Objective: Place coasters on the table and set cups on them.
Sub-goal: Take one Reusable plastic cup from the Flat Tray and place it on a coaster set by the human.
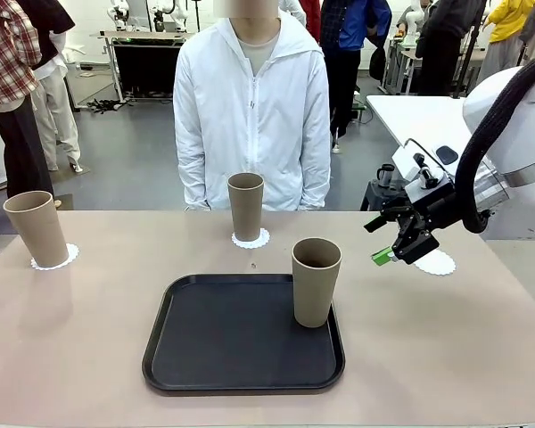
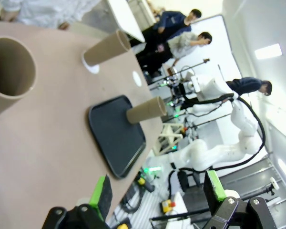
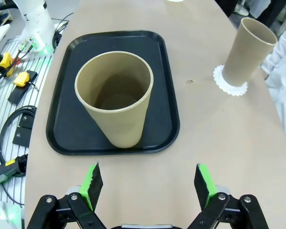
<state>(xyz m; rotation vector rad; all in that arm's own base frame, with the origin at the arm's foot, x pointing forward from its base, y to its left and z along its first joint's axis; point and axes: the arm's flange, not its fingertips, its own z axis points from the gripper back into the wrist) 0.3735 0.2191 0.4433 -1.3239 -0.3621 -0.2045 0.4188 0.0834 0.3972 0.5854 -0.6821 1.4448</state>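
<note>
Left to right: one cup sits on its coaster at the worktop's left edge, another on its coaster mid-back. The third cup is on the black tray, probably next to go. The right claw hangs wide open and empty beside it, over the bare coaster; the left claw is open, holding nothing.

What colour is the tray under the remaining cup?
Black, matte, with rounded corners. The tray shows best in the right wrist view, under the tan cup.
</note>
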